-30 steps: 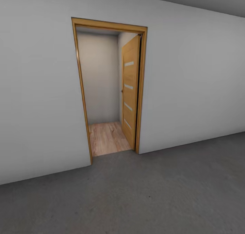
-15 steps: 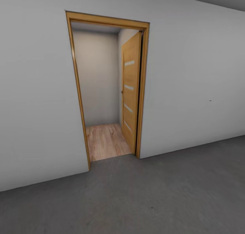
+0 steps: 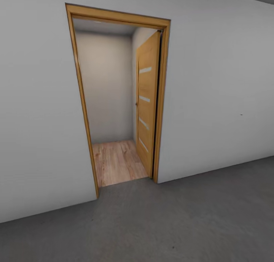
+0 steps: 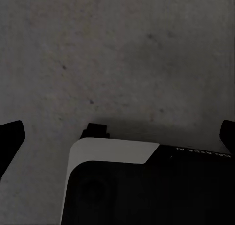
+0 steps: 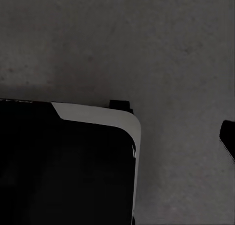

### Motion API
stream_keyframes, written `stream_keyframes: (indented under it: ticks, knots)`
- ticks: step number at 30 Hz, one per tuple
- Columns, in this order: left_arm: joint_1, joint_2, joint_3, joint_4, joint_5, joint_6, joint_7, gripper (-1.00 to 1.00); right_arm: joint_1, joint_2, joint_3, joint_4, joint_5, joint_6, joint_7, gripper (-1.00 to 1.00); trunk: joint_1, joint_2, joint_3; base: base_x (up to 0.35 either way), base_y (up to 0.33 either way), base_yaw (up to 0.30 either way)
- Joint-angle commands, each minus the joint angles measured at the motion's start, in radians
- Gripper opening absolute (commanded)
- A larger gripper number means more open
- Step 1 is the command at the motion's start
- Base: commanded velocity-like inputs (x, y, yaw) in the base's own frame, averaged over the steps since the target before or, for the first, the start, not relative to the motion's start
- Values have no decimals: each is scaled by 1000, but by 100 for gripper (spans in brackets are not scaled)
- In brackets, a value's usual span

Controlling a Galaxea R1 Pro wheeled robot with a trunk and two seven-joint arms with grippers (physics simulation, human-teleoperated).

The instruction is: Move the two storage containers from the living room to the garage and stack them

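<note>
A pale grey wall [image 3: 220, 87] spans my head view, with the dark grey concrete floor [image 3: 171, 224] of the garage open and bare ahead. A wood-framed doorway [image 3: 118, 98] stands open, its door [image 3: 147, 102] swung inward against the right jamb, light plank flooring [image 3: 116, 161] beyond. My left claw [image 4: 117, 137] hangs wide apart, empty, over concrete above my base [image 4: 147, 186]. My right claw [image 5: 227, 137] shows one fingertip; I cannot tell its spread.
</note>
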Motion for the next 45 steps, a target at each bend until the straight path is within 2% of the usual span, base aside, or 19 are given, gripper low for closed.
stream_keyframes:
  ticks: [1, 30, 45]
  knots:
    - [-1, 0, -9, 1, 9, -3, 2, 100, -1, 0, 6, 3, -11, -6, 6, 100, 1, -1, -1, 322, 0, 0]
    - [-1, -1, -9, 1, 8, -7, 3, 100, -1, 2, 2, 3, -20, -3, 9, 100, 1, -1, -1, 322, 0, 3]
    - [-1, -1, -9, 1, 7, -9, 3, 100, -1, 3, 0, 3, -23, -6, 8, 100, 1, -1, -1, 320, -25, 244]
